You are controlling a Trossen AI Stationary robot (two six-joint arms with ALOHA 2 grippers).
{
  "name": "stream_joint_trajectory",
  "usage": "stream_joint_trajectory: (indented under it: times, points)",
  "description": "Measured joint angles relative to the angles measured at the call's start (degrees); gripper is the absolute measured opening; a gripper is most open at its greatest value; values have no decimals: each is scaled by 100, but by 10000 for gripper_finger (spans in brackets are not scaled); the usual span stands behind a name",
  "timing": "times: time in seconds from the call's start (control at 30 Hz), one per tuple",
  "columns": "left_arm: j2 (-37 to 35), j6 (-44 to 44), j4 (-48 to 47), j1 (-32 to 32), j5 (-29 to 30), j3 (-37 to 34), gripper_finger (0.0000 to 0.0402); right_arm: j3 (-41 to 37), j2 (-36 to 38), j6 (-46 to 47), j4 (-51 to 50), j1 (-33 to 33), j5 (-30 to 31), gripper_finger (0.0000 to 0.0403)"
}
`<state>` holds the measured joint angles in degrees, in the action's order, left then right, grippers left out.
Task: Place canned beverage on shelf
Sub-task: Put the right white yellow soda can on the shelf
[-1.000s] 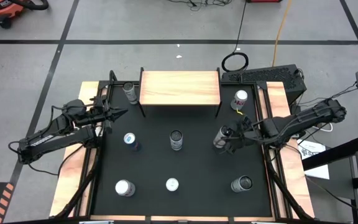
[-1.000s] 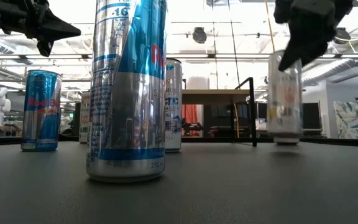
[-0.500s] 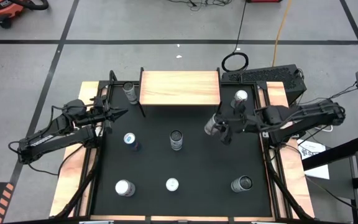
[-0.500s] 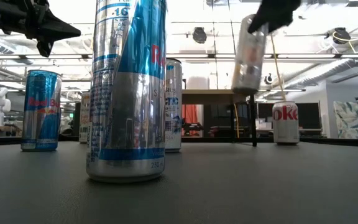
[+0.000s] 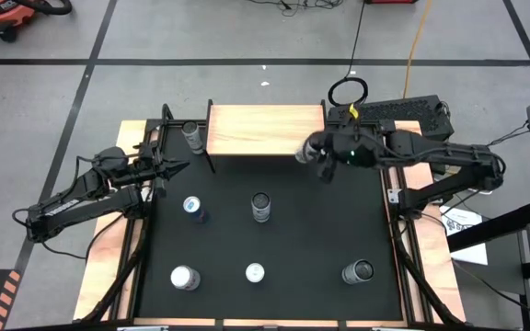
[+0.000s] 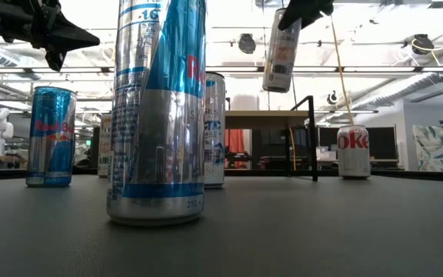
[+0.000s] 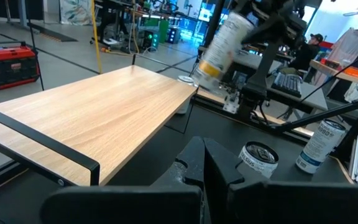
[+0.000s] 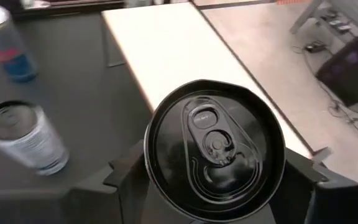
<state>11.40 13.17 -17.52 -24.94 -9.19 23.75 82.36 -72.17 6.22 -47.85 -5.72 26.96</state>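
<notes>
The right gripper [image 5: 323, 154] holds a slim can [image 6: 281, 51] clamped between its fingers, lifted clear of the bench [image 5: 274, 248] and tilted, hanging at the shelf's [image 5: 265, 129] right front corner. In the low view the can's base sits well above the shelf top, and in the left wrist view it hovers just past the shelf's far edge rather than over the wood. The left gripper [image 5: 175, 169] waits off the shelf's left front corner with its fingers pressed together, holding nothing. The main risk, as I judge it, is the tilt: set down at that angle, the can would land on its rim and could topple or roll off the pale wood. Releasing this close to the corner could also drop it over the edge or knock it against the black leg. A Coke can [image 6: 353, 152] stands on the bench to the right of the shelf, so a fall there could bowl it over.
</notes>
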Motion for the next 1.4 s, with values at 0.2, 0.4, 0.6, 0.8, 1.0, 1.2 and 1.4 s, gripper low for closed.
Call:
stream_joint_trajectory:
  times: [0.2, 0.4, 0.6, 0.8, 1.0, 1.2, 1.4]
  points:
    - [0, 0, -2, -1, 0, 0, 0, 315, -216, -304, 123, -680, -454, 230]
    - [0, -2, -24, -1, 0, 0, 0, 891, -575, -600, 197, -1271, -1003, 229]
    - [0, -4, -225, -1, 0, 0, 0, 1469, -958, -861, 143, -1790, -1496, 230]
    - [2, -2, -492, -1, 0, -2, 0, 1913, -1370, -912, -254, -2311, -1741, 231]
    - [0, -4, -492, 0, 2, -2, 0, 1985, -1611, -951, -315, -2822, -2330, 232]
    - [0, -7, -494, -1, 2, -2, 0, 1985, -1686, -1021, -350, -3183, -2565, 232]
    - [0, -7, -511, 0, 2, -2, 0, 1987, -1685, -1170, -359, -3379, -2578, 232]
